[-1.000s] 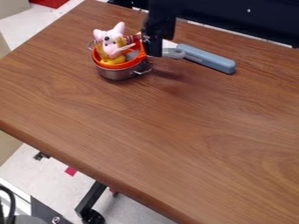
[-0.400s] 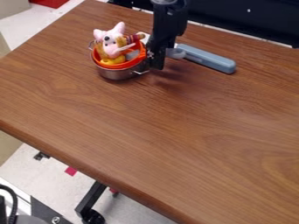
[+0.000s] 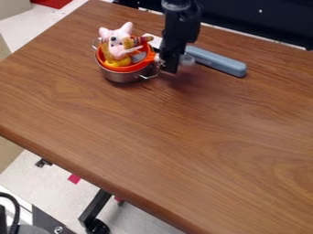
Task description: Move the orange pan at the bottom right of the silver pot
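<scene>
Gripper (image 3: 170, 68) hung over the table (image 3: 183, 137) just right of the silver pot (image 3: 122, 77), tbh couldn't tell how open it was or if it had hold of anything. Orange pan (image 3: 127, 69) sat inside the pot w/ a pink toy (image 3: 116, 34) & yellow toy (image 3: 118, 62) in it, blue handle (image 3: 218, 62) lay off to the right btw

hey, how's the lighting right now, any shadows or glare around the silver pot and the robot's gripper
Camera view: fairly even light across the wooden table, no harsh glare; camera view: a soft-edged shadow on the wood just below the gripper; camera view: the silver pot looks dark along its wall, its near handle brighter.
</scene>
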Available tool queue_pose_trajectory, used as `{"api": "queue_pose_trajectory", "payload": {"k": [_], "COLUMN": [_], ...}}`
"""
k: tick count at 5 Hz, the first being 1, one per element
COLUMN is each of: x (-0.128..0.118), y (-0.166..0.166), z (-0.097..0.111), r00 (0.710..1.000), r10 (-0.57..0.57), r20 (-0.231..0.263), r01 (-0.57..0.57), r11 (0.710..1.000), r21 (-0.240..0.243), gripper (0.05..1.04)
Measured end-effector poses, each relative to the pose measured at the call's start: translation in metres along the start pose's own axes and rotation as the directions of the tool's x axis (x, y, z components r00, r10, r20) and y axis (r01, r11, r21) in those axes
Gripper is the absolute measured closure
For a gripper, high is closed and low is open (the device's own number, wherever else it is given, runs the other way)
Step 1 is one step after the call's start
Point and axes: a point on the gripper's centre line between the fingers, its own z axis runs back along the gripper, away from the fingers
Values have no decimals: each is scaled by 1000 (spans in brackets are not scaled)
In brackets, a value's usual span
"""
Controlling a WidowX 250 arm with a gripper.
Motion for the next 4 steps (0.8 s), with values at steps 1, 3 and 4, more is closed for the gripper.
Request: {"api": "queue_pose_trajectory", "payload": {"k": [1,3,4], "x": [-2,-10,-14], "y": [1,3,4], "z": [8,13,24], "r00": [1000,999,998], "r10": [22,48,57], "r20": [1,21,4], "r01": [-22,-47,-57], "r11": [999,998,998], "r21": [-25,-32,-17], "gripper": [733,733,733]}}
